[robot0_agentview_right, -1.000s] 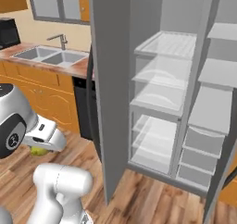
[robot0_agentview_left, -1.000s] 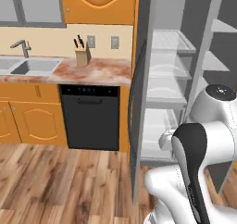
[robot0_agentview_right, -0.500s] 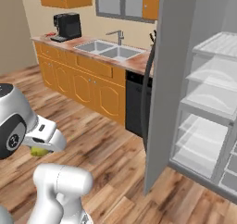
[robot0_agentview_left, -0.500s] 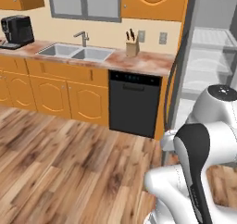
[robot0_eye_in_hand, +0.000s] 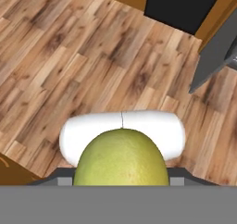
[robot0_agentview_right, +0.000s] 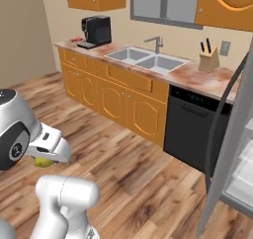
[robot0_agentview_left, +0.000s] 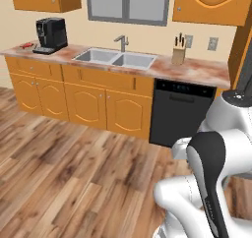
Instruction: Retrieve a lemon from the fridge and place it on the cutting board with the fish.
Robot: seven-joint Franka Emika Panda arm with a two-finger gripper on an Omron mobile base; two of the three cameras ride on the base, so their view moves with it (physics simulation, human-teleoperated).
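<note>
Left base view: my white arm rises at the lower right over plank flooring, facing a run of orange cabinets. On the counter (robot0_agentview_left: 197, 71) stand a black coffee machine (robot0_agentview_left: 50, 34), a double sink (robot0_agentview_left: 115, 59) with its tap, and a knife block (robot0_agentview_left: 178, 54); a black dishwasher (robot0_agentview_left: 182, 113) sits below, right of the sink. A small red-orange shape, possibly the fish (robot0_agentview_left: 26, 45), lies just left of the coffee machine, too small to be sure.

Right base view: my gripper (robot0_agentview_right: 45, 156) hangs low at the left, above the floor, well apart from the cabinets. A sliver of the yellow-green lemon (robot0_agentview_right: 43, 160) peeks out beneath its white housing. The grey door of the fridge (robot0_agentview_right: 228, 149) stands open along the right edge, white shelves showing behind it.

Hand view: the lemon (robot0_eye_in_hand: 120, 159) bulges large at the bottom, pinched between my fingers, which stand about a lemon's width apart, with the wooden floor beyond it. The dishwasher's dark front (robot0_eye_in_hand: 183, 5) sits at the top, and a grey edge of the fridge door (robot0_eye_in_hand: 216, 49) crosses the upper right corner.
</note>
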